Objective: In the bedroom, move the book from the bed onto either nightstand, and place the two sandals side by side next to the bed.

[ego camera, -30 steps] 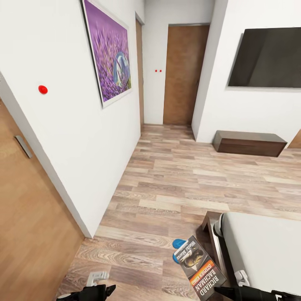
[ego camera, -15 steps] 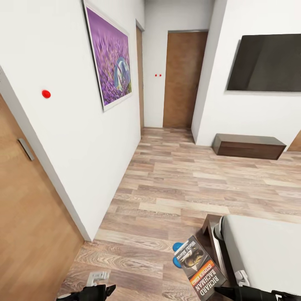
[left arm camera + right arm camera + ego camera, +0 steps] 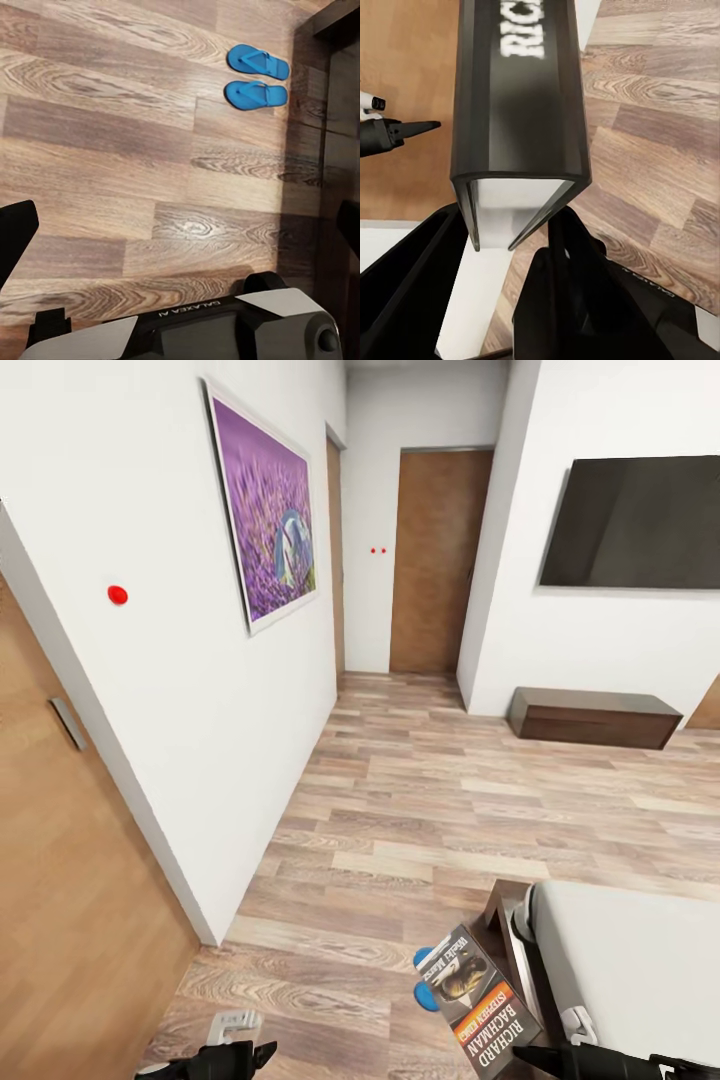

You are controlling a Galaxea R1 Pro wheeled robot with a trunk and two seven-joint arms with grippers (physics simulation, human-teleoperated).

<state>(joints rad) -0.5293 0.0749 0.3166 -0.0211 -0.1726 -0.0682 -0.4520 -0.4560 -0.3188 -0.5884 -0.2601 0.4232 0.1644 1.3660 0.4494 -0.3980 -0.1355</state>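
Whole head view shifted since a second ago: picture (image 3: 268,520), TV (image 3: 628,523) and far door (image 3: 433,560) all lower in frame now, so camera tilt, not movement of objects. Book (image 3: 478,1000) and both grippers at the same spots in frame as before.

Book up off the bed (image 3: 640,960), held over the floor (image 3: 450,800) just beside the bed's wooden corner, cover up, orange band and "RICHARD" readable. In the right wrist view, book (image 3: 519,112) seen end-on, spine with white lettering facing the camera, pages between the covers. Right gripper (image 3: 506,247) pinching the book's lower edge, one black finger (image 3: 412,277) on each side, pressed to the covers. In head view, right gripper (image 3: 575,1060) dark, at the bed's near edge, below the book.

Two blue sandals (image 3: 428,978) on the floor beside the bed corner, partly hidden behind the book in head view. In left wrist view, sandals (image 3: 257,78) flat, side by side, close but apart, next to the dark bed frame (image 3: 337,142).

Left gripper (image 3: 240,1057) high over the floor, at the bottom left in head view. Fingers spread wide in the left wrist view, one tip (image 3: 15,232) at each side of frame, nothing between them.

Low dark cabinet (image 3: 594,717) against the far wall under the TV.
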